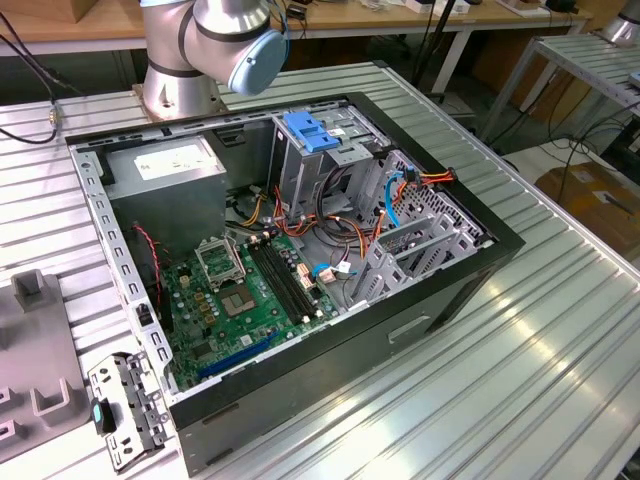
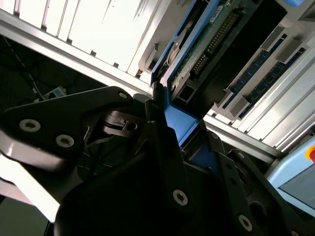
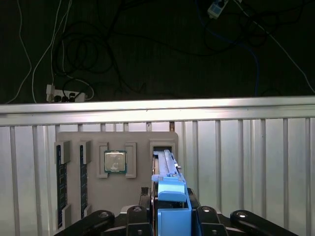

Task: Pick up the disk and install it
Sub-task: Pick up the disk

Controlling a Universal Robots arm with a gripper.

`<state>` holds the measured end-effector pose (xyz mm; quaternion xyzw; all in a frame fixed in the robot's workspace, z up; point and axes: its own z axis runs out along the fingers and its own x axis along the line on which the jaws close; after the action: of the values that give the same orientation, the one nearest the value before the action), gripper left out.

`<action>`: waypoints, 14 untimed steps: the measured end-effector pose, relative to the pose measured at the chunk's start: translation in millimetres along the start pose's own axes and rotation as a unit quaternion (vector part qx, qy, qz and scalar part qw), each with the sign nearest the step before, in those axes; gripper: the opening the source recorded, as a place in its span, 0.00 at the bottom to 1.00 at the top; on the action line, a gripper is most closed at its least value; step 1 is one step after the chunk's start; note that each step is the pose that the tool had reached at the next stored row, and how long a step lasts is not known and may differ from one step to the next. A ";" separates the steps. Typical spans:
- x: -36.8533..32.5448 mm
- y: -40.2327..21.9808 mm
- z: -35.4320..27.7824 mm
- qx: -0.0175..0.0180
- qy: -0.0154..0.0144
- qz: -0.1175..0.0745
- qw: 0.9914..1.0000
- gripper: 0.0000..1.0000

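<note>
The disk (image 3: 165, 162) stands on its edge in a slot of a grey holder tray (image 3: 142, 140), its blue carrier rail facing my gripper. In the second wrist view the disk's (image 2: 206, 44) green circuit board and connector side show. My gripper (image 3: 171, 199) has a black finger on either side of the blue rail and is opening around the disk. In the second wrist view the gripper (image 2: 181, 118) has the blue rail between its fingers (image 2: 157, 105). The disk's lower end still sits in the slot.
The holder tray also carries a processor chip (image 3: 115, 162) and memory sticks (image 3: 61, 182). In the exterior view an open computer case (image 1: 480, 270) lies on the ribbed metal table, with a drive cage topped by a blue latch (image 1: 315, 135), a power-supply box (image 1: 170, 170) and a motherboard (image 1: 240, 290). The arm's base (image 1: 190, 60) stands behind the case.
</note>
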<state>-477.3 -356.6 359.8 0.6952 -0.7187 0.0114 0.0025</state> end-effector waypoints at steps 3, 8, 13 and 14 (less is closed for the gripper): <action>0.0 0.0 -1.1 0.000 0.000 0.000 1.000 0.37; 0.1 -0.1 -3.7 0.000 0.000 0.000 1.000 0.37; 0.1 -0.1 -6.1 0.000 0.000 0.000 1.000 0.37; 0.1 -0.1 -6.5 0.000 0.000 0.000 1.000 0.37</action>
<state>-477.3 -356.6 366.3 0.6952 -0.7187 0.0114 0.0026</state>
